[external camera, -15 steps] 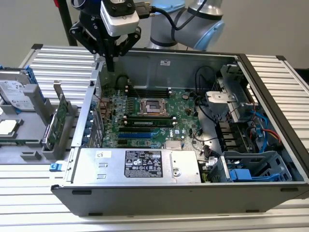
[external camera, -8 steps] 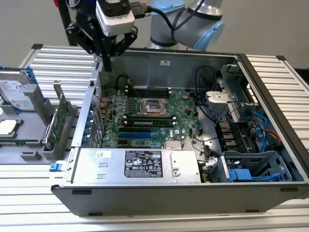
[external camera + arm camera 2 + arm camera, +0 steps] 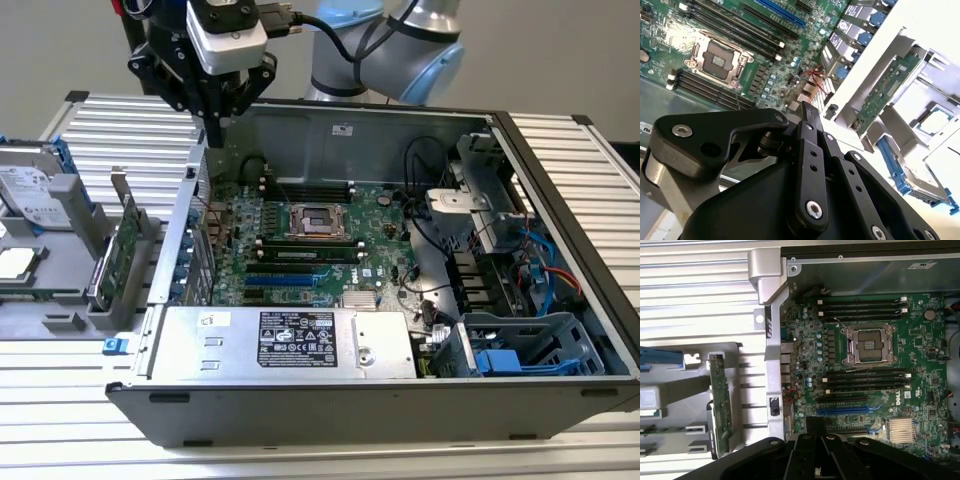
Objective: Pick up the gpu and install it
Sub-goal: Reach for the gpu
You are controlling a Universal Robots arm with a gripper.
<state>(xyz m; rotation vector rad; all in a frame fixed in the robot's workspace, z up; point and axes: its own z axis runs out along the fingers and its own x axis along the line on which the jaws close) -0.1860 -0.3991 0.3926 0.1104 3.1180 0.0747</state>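
The gpu (image 3: pixel 124 246) is a thin green card with a silver end bracket, standing on edge in a grey holder (image 3: pixel 70 270) outside the case, at the exterior view's left. Both wrist views show it too: gpu (image 3: pixel 720 405) and gpu (image 3: pixel 886 89). My gripper (image 3: pixel 214 134) hangs above the case's rear corner, higher than the gpu and off to its right in the exterior view. Its black fingers (image 3: pixel 808 116) lie together with nothing between them. The green motherboard (image 3: pixel 318 238) lies inside the open case, with its blue slots (image 3: pixel 842 410) bare.
The holder also carries a hard drive (image 3: pixel 30 192) and a processor chip (image 3: pixel 16 262). A power supply (image 3: pixel 290 342) sits along the case's near side, and a blue drive cage (image 3: pixel 530 352) with cables is at the exterior view's right. The case wall (image 3: pixel 771 360) stands between gpu and motherboard.
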